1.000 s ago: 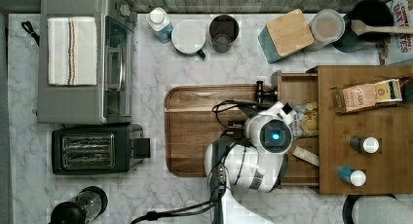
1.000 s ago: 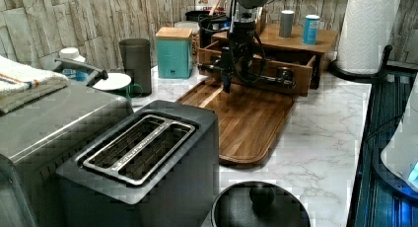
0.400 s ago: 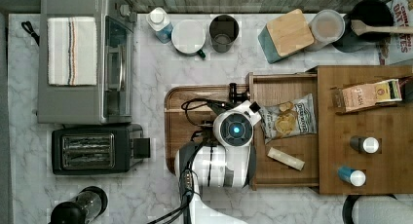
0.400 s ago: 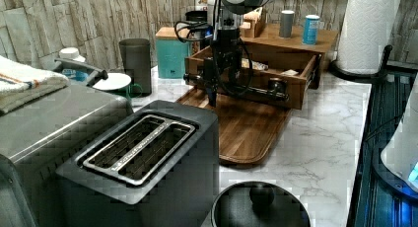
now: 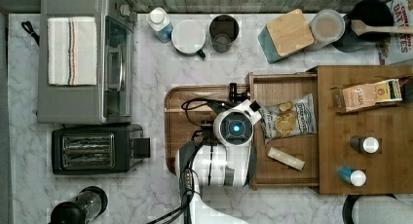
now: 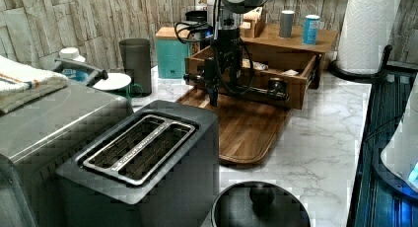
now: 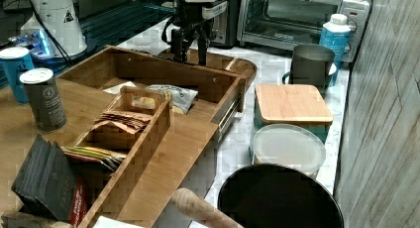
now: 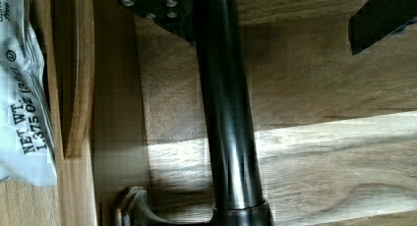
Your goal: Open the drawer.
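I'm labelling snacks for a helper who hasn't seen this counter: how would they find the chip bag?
Find the wooden shelf unit at the top view's right; its drawer is pulled out. The chip bag lies inside: pale and crinkly, printed with chips, unlike the plain pale bar beside it.

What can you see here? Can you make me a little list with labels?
place: marble counter
robot: one arm, its hand at the handle
hand fingers: apart, one on each side of the handle in the wrist view
drawer: pulled out over the tray
in the drawer: chip bag, pale bar
on the shelf above: two small cans, tea box
nearby: toaster, toaster oven, mug
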